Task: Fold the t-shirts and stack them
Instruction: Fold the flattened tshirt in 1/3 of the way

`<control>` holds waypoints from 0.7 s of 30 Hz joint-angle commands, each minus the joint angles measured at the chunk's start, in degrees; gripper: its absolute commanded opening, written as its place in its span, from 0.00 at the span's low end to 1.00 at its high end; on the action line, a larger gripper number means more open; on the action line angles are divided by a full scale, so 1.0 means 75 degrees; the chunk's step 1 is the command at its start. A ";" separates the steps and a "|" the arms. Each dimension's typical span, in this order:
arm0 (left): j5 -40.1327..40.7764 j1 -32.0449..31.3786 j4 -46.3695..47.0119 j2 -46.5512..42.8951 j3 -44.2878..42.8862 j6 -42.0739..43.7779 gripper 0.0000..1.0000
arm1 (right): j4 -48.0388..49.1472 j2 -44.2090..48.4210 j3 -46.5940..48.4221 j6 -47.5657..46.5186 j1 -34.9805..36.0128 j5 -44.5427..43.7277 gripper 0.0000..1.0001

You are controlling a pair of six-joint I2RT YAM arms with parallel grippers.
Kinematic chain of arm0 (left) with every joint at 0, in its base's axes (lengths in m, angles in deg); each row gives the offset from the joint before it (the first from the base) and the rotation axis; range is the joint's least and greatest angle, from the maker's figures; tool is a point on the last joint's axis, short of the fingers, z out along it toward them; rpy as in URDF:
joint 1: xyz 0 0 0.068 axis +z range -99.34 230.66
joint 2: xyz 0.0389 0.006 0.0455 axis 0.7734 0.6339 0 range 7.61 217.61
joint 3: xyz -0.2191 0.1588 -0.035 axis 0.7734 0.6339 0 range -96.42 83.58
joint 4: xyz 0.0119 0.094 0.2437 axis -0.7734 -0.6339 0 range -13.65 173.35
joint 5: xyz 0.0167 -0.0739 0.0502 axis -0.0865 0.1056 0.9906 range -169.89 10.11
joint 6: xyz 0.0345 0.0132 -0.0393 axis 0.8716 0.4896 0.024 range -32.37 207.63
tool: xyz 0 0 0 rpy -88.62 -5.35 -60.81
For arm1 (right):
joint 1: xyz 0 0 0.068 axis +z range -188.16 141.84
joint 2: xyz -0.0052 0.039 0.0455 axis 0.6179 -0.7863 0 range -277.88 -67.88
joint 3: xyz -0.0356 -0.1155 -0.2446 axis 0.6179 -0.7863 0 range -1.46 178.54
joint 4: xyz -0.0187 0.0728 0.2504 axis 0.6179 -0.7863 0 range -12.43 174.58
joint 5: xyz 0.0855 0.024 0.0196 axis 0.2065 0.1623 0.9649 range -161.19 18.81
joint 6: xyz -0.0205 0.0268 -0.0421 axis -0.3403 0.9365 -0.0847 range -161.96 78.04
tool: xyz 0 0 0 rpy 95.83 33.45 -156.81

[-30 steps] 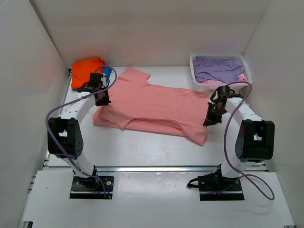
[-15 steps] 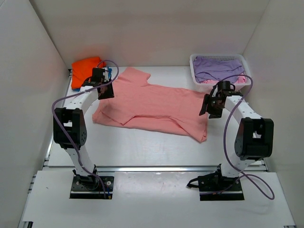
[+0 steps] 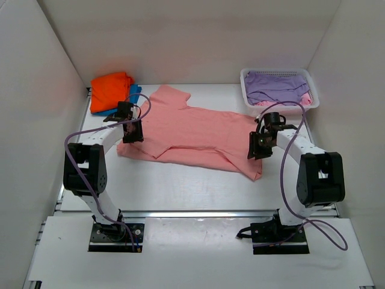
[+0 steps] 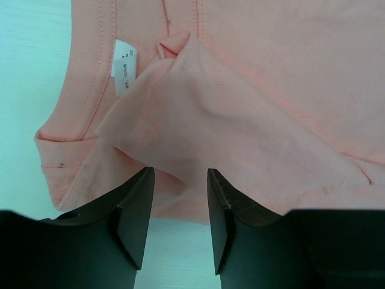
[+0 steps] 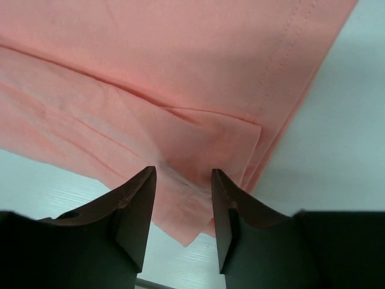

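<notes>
Five shirts are on view from above. The salmon shirt [image 3: 198,135] lies spread across the middle of the table [image 3: 180,186], long axis running from 9 to 3 o'clock, with a sleeve pointing to 12 and its near edge doubled over. The orange shirt [image 3: 110,87] sits folded at 10 o'clock in the far corner, on top of the blue shirt [image 3: 135,93], of which only an edge shows. The lavender shirt [image 3: 275,85] is bunched in the basket [image 3: 245,81] at 2 o'clock.

Left gripper [image 3: 132,133]: over the salmon shirt's 9 o'clock end. In its wrist view the gripper [image 4: 179,174] has its fingers spread. A loose flap of the salmon cloth [image 4: 240,120] reaches down to the gap between the tips; nothing is pinched. A white label [image 4: 123,66] shows at 11 o'clock beside a stitched hem.

Right gripper [image 3: 257,147]: over the shirt's 4 o'clock corner. In its wrist view the gripper [image 5: 183,171] is likewise spread, with a folded corner of the cloth [image 5: 180,72] lying under the gap and bare table at 3 o'clock. Whether the tips touch the cloth cannot be told.
</notes>
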 commanded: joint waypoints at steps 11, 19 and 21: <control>-0.0158 -0.0029 0.0212 -0.0547 0.0212 -0.0027 0.53 | -0.0100 0.0189 -0.0060 -0.0434 0.0777 -0.0640 0.37; -0.0217 0.0006 0.0259 -0.0769 0.0435 -0.0027 0.52 | -0.0018 -0.0115 -0.0365 -0.0598 0.0848 -0.1400 0.42; -0.0240 0.0029 0.0236 -0.0770 0.0459 -0.0027 0.53 | 0.0099 -0.0174 -0.0319 -0.0633 0.0895 -0.1612 0.32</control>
